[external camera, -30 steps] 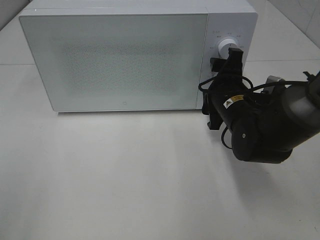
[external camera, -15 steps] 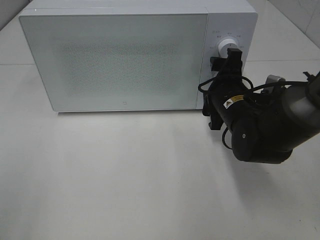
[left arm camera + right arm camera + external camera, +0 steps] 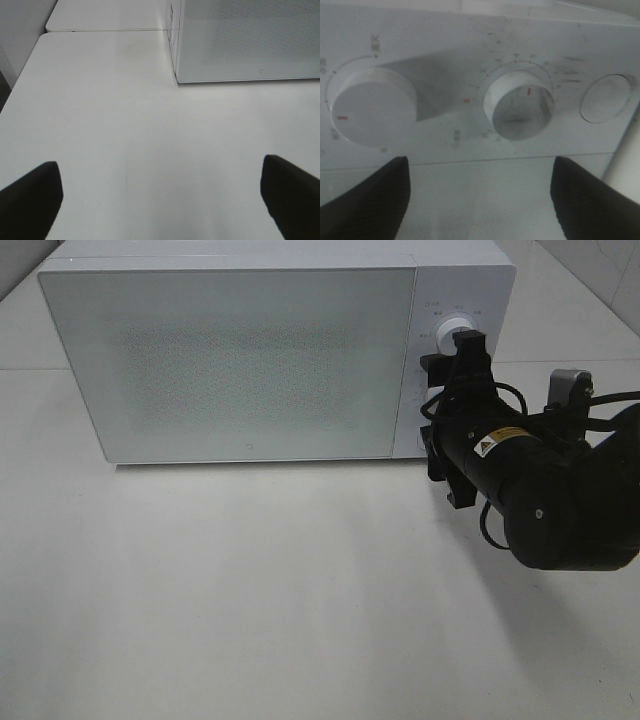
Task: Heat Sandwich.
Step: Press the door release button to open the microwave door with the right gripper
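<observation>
The white microwave [image 3: 240, 360] stands at the back of the table with its door shut. The sandwich is hidden or out of view in all views. My right gripper [image 3: 463, 348] is at the microwave's control panel, just below the upper white knob [image 3: 450, 328]. In the right wrist view my right gripper [image 3: 480, 200] is open, its black fingers [image 3: 370, 200] spread wide. It faces two round knobs [image 3: 372, 107] [image 3: 518, 105] and a round button [image 3: 606, 98] without touching them. My left gripper [image 3: 160, 200] is open and empty above the bare table, left of the microwave [image 3: 250, 40].
The white table [image 3: 250, 590] stretches in front of the microwave. The right arm's black body [image 3: 545, 500] hangs over the table's right side. A table edge and a seam [image 3: 100, 31] lie beyond the left gripper.
My right arm's body has swung to the right and the wrist has rolled a little. The gripper stays at the control panel. The microwave door is still shut.
</observation>
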Tool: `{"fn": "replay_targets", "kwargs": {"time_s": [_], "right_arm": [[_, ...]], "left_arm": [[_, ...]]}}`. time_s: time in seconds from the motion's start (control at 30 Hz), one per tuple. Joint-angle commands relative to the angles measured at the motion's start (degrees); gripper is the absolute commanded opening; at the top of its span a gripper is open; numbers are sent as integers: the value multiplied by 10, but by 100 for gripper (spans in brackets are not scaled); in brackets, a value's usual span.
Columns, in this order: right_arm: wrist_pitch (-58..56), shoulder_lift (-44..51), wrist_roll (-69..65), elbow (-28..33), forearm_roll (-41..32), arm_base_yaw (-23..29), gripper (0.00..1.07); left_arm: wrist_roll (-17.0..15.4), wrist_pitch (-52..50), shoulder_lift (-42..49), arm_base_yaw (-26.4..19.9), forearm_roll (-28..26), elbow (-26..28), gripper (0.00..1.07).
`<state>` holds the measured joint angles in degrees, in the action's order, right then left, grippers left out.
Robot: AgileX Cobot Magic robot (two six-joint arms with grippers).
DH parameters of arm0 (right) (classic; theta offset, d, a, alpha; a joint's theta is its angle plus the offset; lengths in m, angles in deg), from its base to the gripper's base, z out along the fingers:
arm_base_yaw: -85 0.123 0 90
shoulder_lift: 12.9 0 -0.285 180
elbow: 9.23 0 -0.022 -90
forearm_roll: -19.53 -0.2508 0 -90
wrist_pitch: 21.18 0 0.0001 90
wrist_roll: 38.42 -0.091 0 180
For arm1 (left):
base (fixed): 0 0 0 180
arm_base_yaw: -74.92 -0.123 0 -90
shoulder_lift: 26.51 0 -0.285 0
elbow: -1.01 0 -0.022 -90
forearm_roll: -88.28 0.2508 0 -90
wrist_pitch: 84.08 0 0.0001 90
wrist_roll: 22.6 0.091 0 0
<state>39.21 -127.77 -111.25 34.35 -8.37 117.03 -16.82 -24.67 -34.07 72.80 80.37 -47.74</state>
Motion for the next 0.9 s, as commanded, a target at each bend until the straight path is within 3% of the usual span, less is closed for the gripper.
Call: {"fn": "replay_targets", "kwargs": {"time_s": [0.03,0.27,0.53,0.77,0.9], "right_arm": [[-77,42,88,14,19,-1,76],[-210,109,268,15,22,-1,76],[-430,194,580,15,18,-1,76],[-527,235,674,15,25,-1,76],[-584,278,682,15,83,-1,76]], "left_arm": [[-4,0,14,-1,1,-1,103],[-4,0,14,-1,1,-1,103],[-4,0,14,-1,1,-1,103],[-4,0,14,-1,1,-1,103],[-4,0,14,-1,1,-1,103]]}}
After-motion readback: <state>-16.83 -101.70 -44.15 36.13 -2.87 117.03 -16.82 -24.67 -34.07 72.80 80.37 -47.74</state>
